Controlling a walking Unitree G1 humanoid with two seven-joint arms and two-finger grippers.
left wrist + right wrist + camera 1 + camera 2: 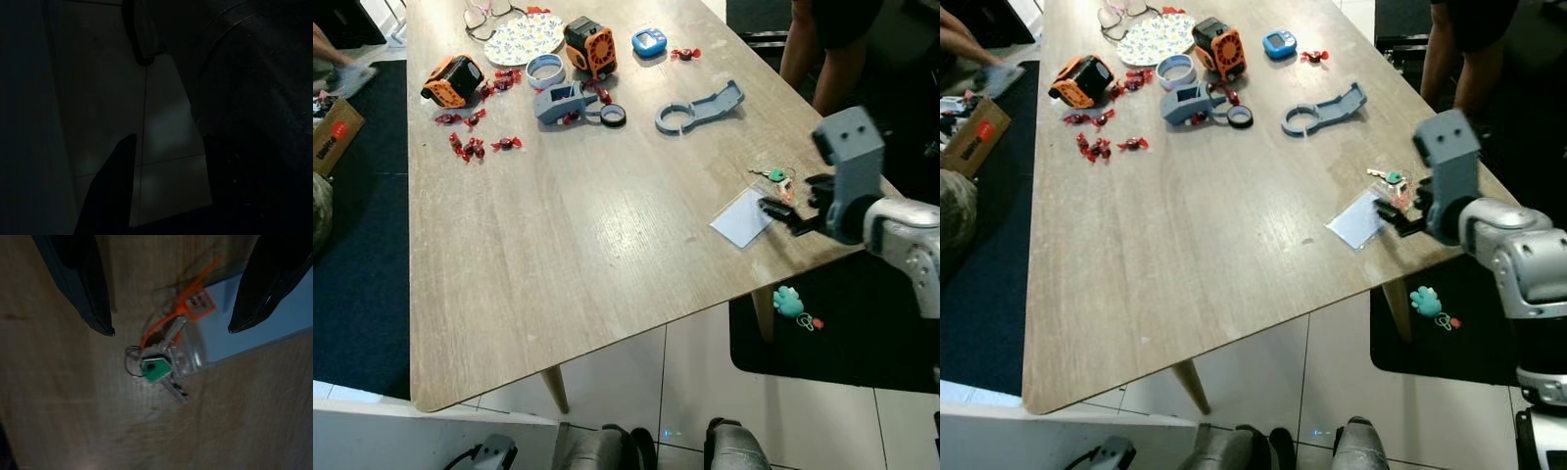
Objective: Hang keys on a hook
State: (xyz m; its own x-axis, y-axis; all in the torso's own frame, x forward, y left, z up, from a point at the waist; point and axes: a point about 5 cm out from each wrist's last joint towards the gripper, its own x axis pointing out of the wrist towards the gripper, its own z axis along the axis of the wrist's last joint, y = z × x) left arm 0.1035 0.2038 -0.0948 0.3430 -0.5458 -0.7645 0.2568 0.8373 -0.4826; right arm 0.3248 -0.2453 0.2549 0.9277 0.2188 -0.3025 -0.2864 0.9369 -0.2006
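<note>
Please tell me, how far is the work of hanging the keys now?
Nothing is done yet: the keys lie on the table beside the white card. In hand: the right tool is open above them, one finger on each side. Left: gripping, lifting, hanging on a hook.

A long wooden table (pixel 558 245) on slanted legs fills most of the frame. White floor tiles (pixel 685 382) lie below it, with dark rugs (pixel 362 294) at left and lower right.
</note>
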